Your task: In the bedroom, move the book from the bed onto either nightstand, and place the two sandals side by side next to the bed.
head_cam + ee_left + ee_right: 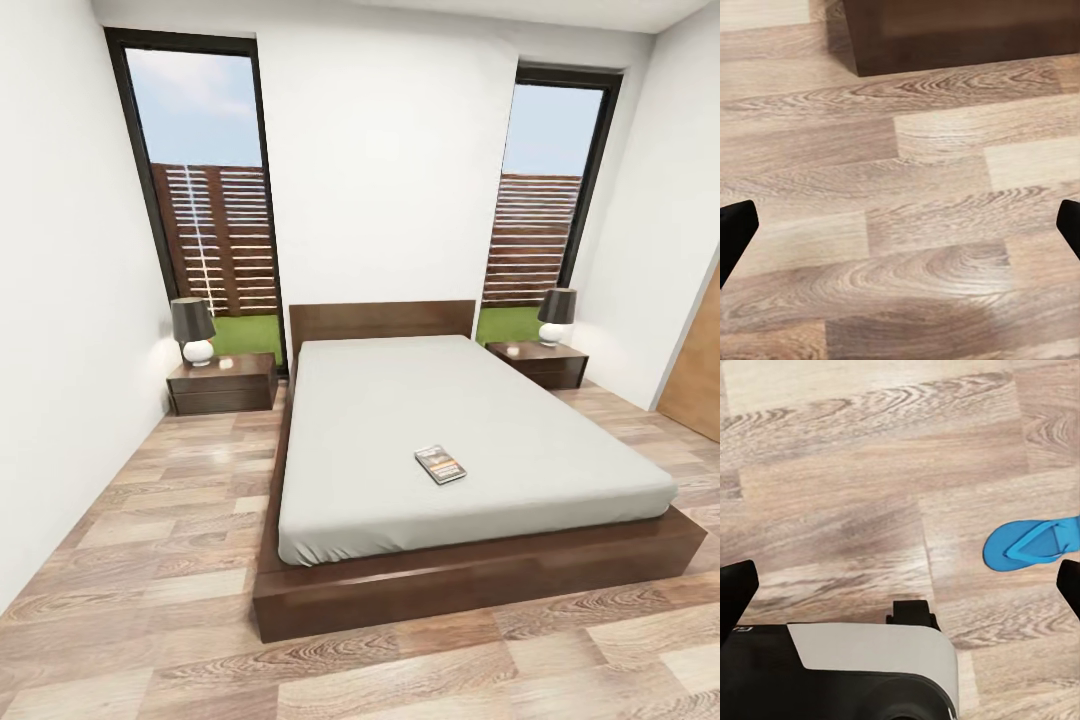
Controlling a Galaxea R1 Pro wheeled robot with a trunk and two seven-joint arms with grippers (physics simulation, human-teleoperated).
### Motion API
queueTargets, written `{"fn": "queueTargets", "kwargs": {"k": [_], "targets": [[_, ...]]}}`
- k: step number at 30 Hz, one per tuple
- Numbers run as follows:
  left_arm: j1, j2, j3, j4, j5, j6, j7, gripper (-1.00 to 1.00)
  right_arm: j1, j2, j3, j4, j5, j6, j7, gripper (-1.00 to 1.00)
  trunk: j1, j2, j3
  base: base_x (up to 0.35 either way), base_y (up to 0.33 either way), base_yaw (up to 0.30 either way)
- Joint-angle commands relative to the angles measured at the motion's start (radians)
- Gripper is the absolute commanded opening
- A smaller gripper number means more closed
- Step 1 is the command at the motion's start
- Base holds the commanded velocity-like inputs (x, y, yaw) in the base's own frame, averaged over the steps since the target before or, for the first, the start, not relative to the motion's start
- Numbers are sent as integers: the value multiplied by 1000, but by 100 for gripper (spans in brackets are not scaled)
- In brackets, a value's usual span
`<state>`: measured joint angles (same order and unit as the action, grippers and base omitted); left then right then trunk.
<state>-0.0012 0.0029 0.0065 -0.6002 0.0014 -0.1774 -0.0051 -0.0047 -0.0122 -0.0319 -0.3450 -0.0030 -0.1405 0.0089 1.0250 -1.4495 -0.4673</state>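
- Head view: white-walled bedroom (390, 150) with wood-plank floor (150, 560), seen from the foot of the bed (480, 575).
- Dark brown platform frame and headboard; pale grey mattress (440, 420), smooth apart from small creases at the near left corner.
- Book (441, 464) lying flat on the mattress, toward the foot end, a little right of the middle, turned at a slant; dark cover with orange and white lettering.
- Left nightstand (222, 383) just beside the head of the bed, carrying a lamp (194, 330) with dark shade and white base, plus a small pale object too small to identify.
- Right nightstand (538, 363) on the far side of the bed, with a matching lamp (556, 317).
- Tall black-framed windows (205, 200) behind each nightstand; slatted wooden fence and grass outside.
- Edge of a wooden door (700, 370) at the right wall.
- Left wrist view: left gripper (900, 225) spread wide and empty, dark fingertips (735, 232) at opposite edges, bare plank floor between; corner of the dark bed frame beyond.
- Right wrist view: right gripper (900, 589) likewise spread and empty, over plank floor.
- One blue sandal (1035, 544) lying flat on the floor, sole down, thong strap visible, partly cut off by the picture edge.
- White and black robot body (862, 675) in the foreground of the right wrist view.
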Motion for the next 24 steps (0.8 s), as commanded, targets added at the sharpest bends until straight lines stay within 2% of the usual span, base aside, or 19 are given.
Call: {"fn": "queueTargets", "kwargs": {"k": [1, 5, 8, 10, 24], "targets": [[0, 0, 1, 1, -1, -3, 0, 100, -1, 0, -4, 0, -1, -3, 0, 100, 0, 0, -1, 0, 0, 0], [0, 0, -2, 3, -4, -5, -1, 100, 0, 0, -25, -4, -26, -2, -3, 100, 0, 0, -1, 0, 0, 0], [0, -1, -3, 3, -5, -5, -2, 100, 0, 1, -59, -10, -69, -2, -4, 100, 0, 0, -1, 0, 0, -60], [0, -1, -3, 3, -5, -4, -1, 100, -1, 1, -69, -11, -84, -2, -4, 100, 0, 0, -1, 0, 0, -203], [0, 1, 2, 3, 6, -5, -1, 100, 0, 0, -77, -13, -94, -2, -4, 100, 0, 0, -1, 0, 0, -224]]}}
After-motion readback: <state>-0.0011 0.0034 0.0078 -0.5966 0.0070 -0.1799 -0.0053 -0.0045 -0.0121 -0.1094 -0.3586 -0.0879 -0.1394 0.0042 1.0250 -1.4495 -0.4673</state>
